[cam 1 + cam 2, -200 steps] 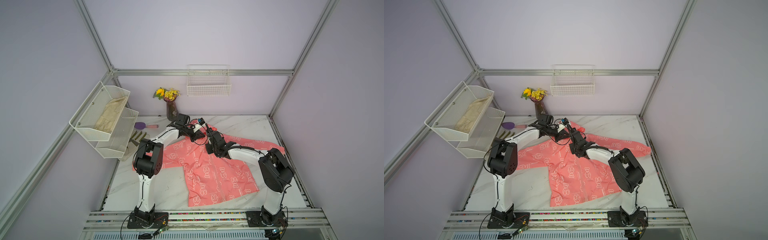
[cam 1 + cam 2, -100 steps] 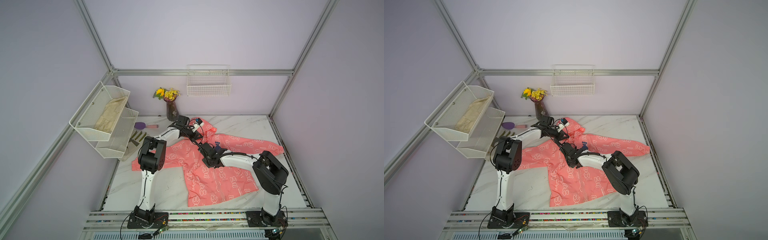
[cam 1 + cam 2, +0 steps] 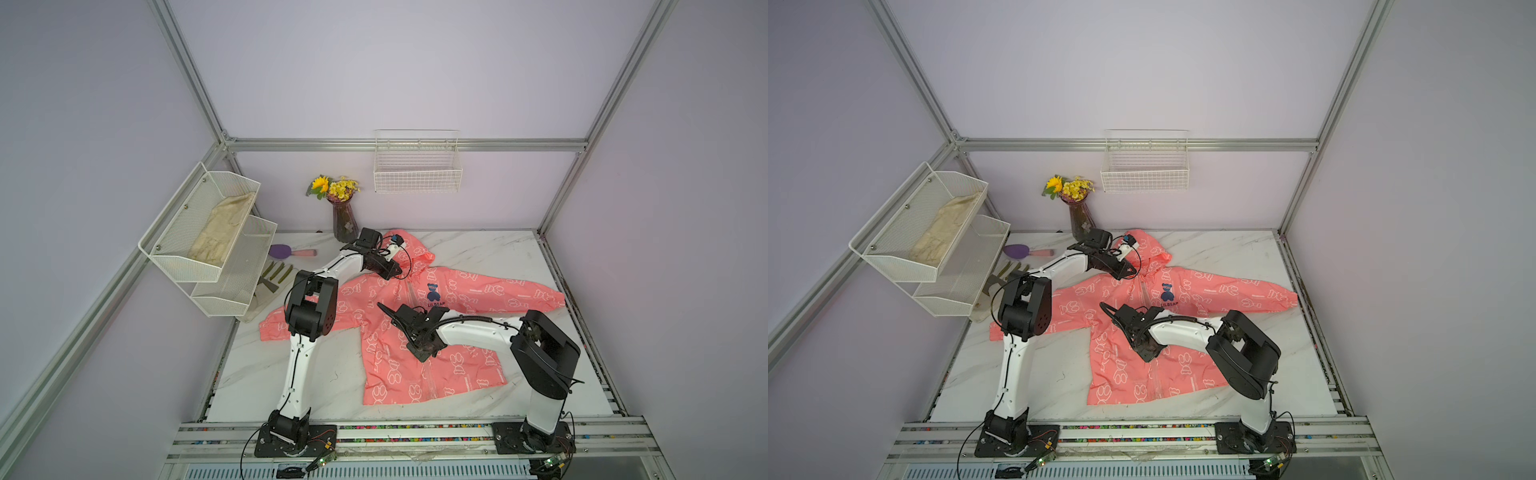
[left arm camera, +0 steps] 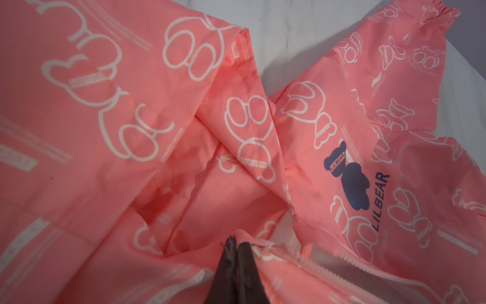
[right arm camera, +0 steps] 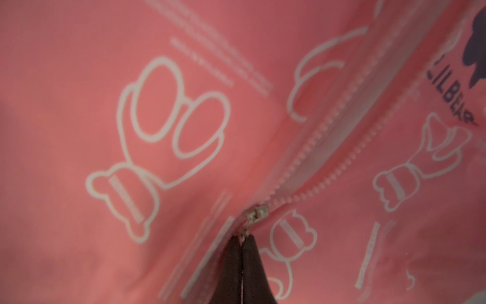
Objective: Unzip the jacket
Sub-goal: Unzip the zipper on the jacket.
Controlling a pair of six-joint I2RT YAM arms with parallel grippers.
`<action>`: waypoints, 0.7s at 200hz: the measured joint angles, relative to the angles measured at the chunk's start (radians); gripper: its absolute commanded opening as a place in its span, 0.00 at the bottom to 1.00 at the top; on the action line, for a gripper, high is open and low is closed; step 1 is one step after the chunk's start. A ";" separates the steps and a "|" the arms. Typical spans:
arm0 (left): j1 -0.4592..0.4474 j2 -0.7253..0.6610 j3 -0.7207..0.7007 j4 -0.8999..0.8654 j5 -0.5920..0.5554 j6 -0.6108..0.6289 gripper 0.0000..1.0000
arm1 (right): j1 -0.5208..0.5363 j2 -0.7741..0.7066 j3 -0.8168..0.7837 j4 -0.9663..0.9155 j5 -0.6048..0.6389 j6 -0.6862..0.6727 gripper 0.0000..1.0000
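Zipper slider point(image 5: 259, 210) hidden beneath the right arm point(image 3: 473, 332) in both top views, pull tab point(image 5: 245, 233) mostly buried in the closed right gripper point(image 5: 242, 240), chest logo point(image 5: 473, 52) cut off at the frame edge, jacket point(image 5: 65, 250) blurred near the lens, glove point(image 3: 274, 274) partly covered by the wire shelf point(image 3: 232, 286)

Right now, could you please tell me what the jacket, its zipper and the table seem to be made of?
Jacket: thin synthetic weave, probably nylon or polyester; slight sheen, crisp crinkly folds.
Zipper: chunky pink moulded teeth, likely plastic; its slider is silvery and glinting, likely metal.
Table: smooth white with grey veins; marble or a marble-look laminate, I cannot tell which.
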 measured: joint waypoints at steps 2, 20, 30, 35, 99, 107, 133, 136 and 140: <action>0.000 0.003 0.003 -0.001 -0.003 -0.003 0.00 | 0.003 -0.004 -0.004 -0.004 -0.005 0.005 0.00; 0.000 0.020 0.029 -0.003 -0.023 -0.018 0.00 | 0.028 -0.034 -0.035 -0.037 -0.036 0.046 0.00; 0.000 0.033 0.048 -0.003 -0.035 -0.024 0.00 | 0.040 -0.046 -0.043 -0.050 -0.049 0.071 0.00; 0.000 0.040 0.060 -0.002 -0.039 -0.029 0.00 | 0.046 -0.051 -0.049 -0.054 -0.065 0.083 0.00; 0.000 0.079 0.113 -0.004 -0.054 -0.066 0.00 | 0.215 -0.069 -0.067 -0.076 -0.111 0.268 0.00; 0.000 0.079 0.113 -0.006 -0.053 -0.066 0.00 | 0.233 -0.069 -0.070 -0.081 -0.105 0.292 0.00; 0.000 0.079 0.113 -0.020 -0.040 -0.065 0.00 | 0.279 -0.069 -0.072 -0.093 -0.086 0.359 0.00; 0.000 0.079 0.113 -0.021 -0.038 -0.065 0.00 | 0.284 -0.069 -0.073 -0.095 -0.084 0.366 0.00; 0.000 0.079 0.113 -0.022 -0.036 -0.064 0.00 | 0.288 -0.069 -0.074 -0.096 -0.081 0.375 0.00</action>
